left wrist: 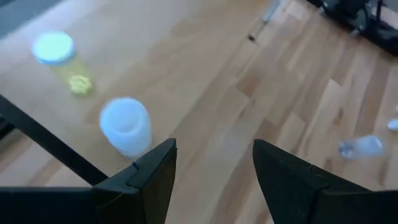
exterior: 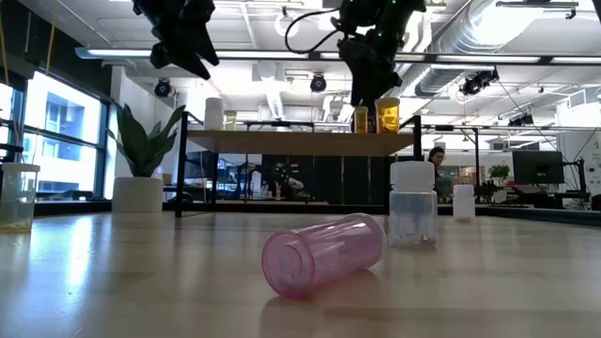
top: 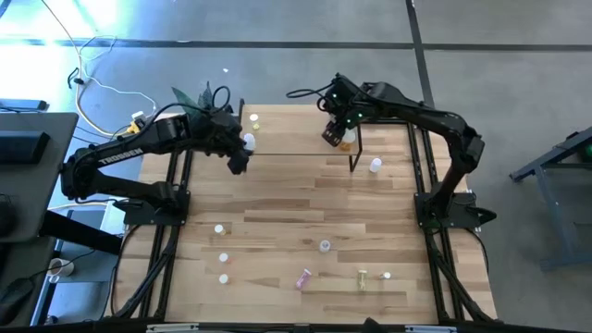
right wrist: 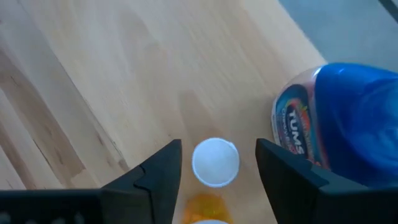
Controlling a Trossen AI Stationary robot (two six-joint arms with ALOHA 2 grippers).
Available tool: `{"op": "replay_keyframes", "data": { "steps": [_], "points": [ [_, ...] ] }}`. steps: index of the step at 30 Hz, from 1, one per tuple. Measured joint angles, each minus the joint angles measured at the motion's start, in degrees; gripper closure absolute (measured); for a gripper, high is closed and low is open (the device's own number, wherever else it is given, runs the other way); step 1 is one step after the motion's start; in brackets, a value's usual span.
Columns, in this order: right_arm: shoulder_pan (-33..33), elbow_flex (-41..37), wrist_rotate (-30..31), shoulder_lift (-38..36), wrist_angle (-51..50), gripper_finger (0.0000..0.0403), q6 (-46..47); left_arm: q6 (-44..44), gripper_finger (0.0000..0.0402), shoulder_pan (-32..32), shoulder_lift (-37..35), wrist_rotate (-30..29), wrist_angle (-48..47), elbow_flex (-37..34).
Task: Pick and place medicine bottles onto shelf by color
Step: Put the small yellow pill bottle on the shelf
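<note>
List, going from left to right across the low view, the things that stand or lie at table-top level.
Clear container at the left edge → white plant pot → pink bottle lying on its side → clear white-capped bottle → small white bottle.

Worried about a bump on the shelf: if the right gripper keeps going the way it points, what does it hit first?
Probably the white-capped orange bottle, standing between the open fingers of the right gripper on the shelf. The blue bottle sits beside that line.
</note>
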Motion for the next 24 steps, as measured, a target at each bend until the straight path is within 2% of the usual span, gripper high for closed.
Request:
{"op": "replay_keyframes", "data": {
  "steps": [11, 15, 24],
  "points": [
    [0.92, 0.04, 0.07, -5.61, 1.99, 0.0206, 2.68, -4.27, 0.0202, -10.14, 0.0, -0.02, -12.21, 0.0],
    [0.9, 0.04, 0.15, -8.5, 3.37, 0.0206, 4.97, -9.3, 0.0202, -16.4, 0.0, -0.08, -18.19, -0.03],
    [2.08, 0.07, 0.29, -13.22, 5.59, 0.0206, 9.47, -27.3, 0.0202, -33.54, -5.15, -2.99, -18.09, -7.91]
  ]
}}
